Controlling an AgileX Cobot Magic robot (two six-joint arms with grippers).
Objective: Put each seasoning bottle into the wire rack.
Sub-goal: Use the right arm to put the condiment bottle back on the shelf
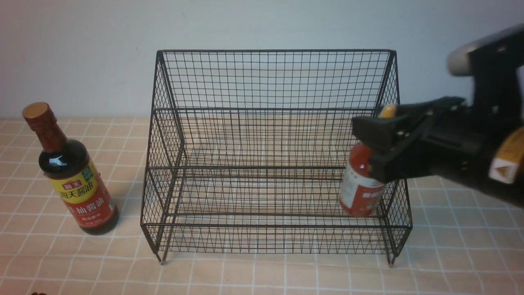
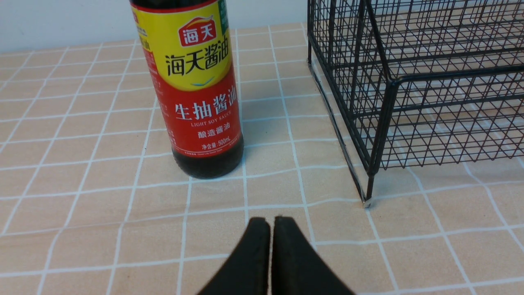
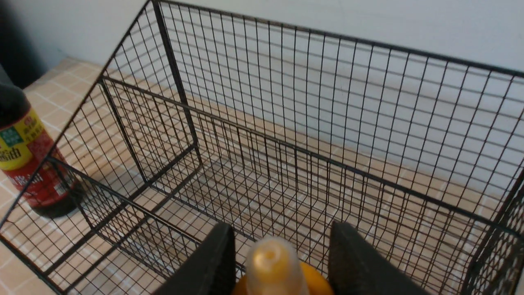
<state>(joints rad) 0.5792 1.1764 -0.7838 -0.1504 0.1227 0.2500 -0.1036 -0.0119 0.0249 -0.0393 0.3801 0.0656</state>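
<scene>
Short red-sauce bottle (image 1: 360, 186) inside the wire rack (image 1: 274, 51), at the right end of the lower front tier. Leaning a little, yellow nozzle cap (image 3: 272, 266) uppermost, white-and-red label toward the rack's front. Base resting on the tier's mesh floor or held above it, impossible to tell.

Clamped around the bottle's upper part, just under the cap: the right gripper (image 1: 370, 149), reaching in over the rack's sloped right side. In the right wrist view, one black finger (image 3: 215, 262) on each side of the cap, pressed against its orange base.

Rest of the rack bare: upper rear tier, tall mesh back, left side, short feet on the table.

Tall soy-sauce bottle (image 1: 75, 176) outside the rack, to its left and apart from it. Upright on the table, red neck wrap and gold cap on top, yellow-and-red label facing forward. Seen through the rack's left side mesh from the right wrist (image 3: 28, 164).

Left gripper (image 2: 270, 246) low over the table, in front of the rack's front-left foot (image 2: 368, 200) and short of the soy-sauce bottle (image 2: 192, 82). Fingers pressed together, nothing between them.

Under everything, a table (image 1: 450, 254) covered in peach squares with white lines. Behind the rack, a plain pale wall (image 1: 82, 49).
</scene>
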